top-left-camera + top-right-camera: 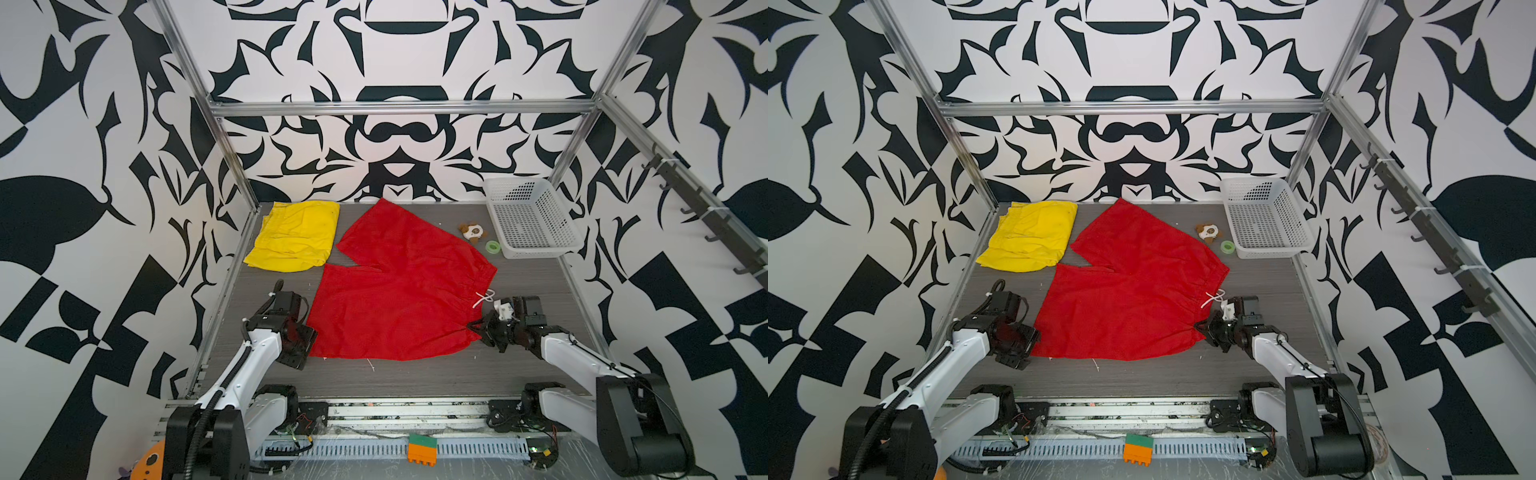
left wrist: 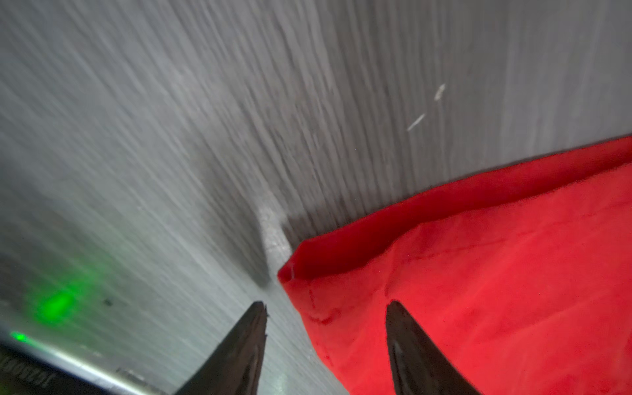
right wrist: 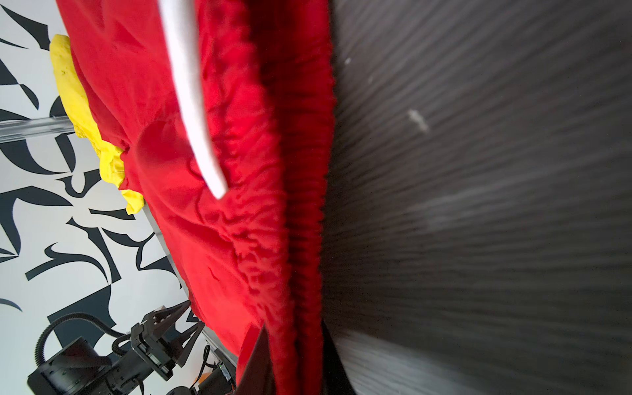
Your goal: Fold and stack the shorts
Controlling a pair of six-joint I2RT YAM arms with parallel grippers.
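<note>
Already the yellow shorts (image 1: 295, 235) look folded at the table's (image 1: 415, 374) far-left corner. The red shorts (image 1: 395, 291) lie unfolded mid-table, right gripper (image 3: 294, 328) clamped on their waistband, left gripper (image 2: 327, 304) half-open astride a hem corner.

A: We see thin, matt cloth in the red shorts (image 1: 399, 299) and the yellow shorts (image 1: 295, 237).
B: We also see the table (image 1: 415, 376): dull grey wood grain. The basket (image 1: 540, 248) is white perforated plastic.
</note>
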